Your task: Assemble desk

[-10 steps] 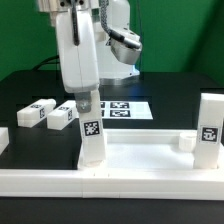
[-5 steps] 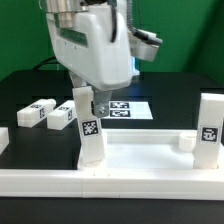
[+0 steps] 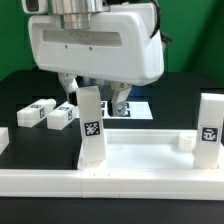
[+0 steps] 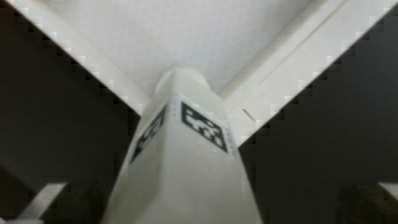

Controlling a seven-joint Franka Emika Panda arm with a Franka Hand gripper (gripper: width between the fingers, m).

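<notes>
With fingers [image 4: 39, 200] apart either side of the upright leg [image 3: 90, 125], the gripper [image 3: 93, 100] needs to centre over it and close squarely on its flat faces.

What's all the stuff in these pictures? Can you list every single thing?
Leg blocks: four, white with black-and-white tags; one upright in the middle, one upright at the exterior view's right, two lying down at its left.
Tabletop: one, white, rimmed, in front, under the middle leg.
Border rail: one seen, white, nearest the camera.
Marker board: one, white with tags, flat behind the legs.
Table: one, black, under everything.
Fingers: two, grey, open, either side of the middle leg's top.
</notes>
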